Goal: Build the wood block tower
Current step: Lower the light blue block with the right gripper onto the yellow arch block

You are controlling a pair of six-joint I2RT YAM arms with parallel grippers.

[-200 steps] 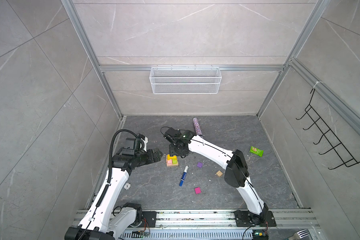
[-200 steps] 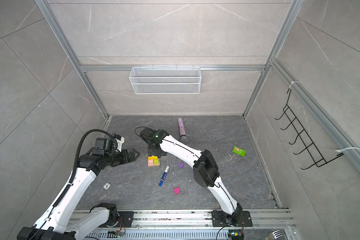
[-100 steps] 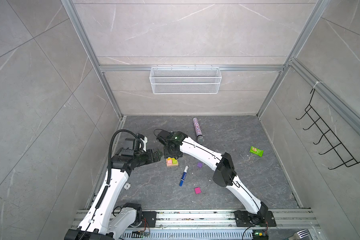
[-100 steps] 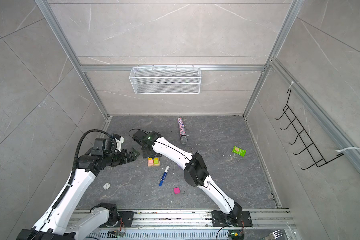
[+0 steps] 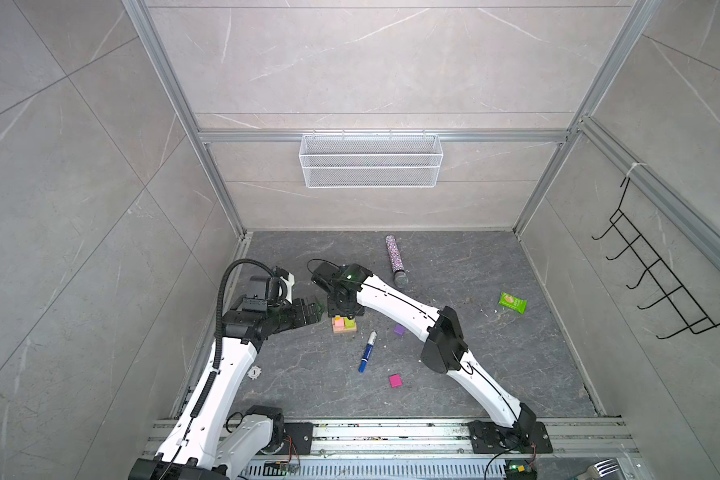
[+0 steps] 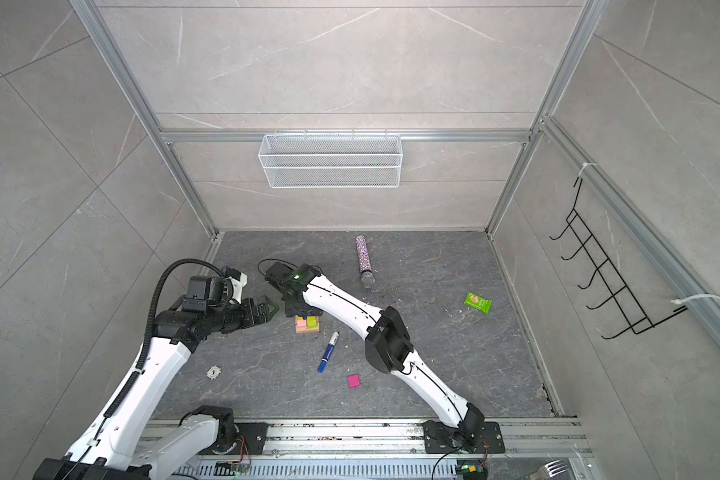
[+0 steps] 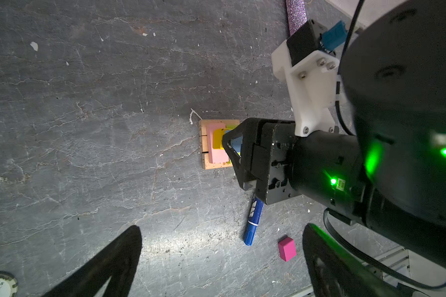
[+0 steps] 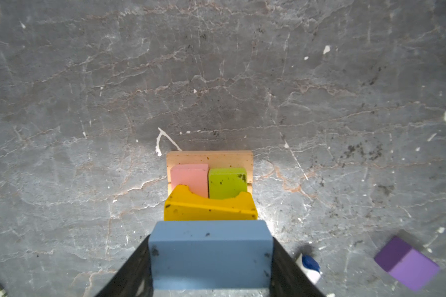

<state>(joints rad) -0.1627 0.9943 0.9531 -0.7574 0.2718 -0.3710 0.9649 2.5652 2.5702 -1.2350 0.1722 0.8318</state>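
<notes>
right fingers [image 8: 135, 272] pinch light-blue block [image 8: 210, 253] | just above yellow arch [image 8: 209, 209], long axes parallel | left fingers [image 7: 108, 264] spread

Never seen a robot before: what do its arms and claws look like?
Left arm and right arm: white shells, black joints. A black ribbed cable follows the left; a green light glows on the right. Left claw and right claw: black.

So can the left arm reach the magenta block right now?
Probably yes: the left gripper is open and empty, and the magenta block sits alone, only the pen nearby.
</notes>
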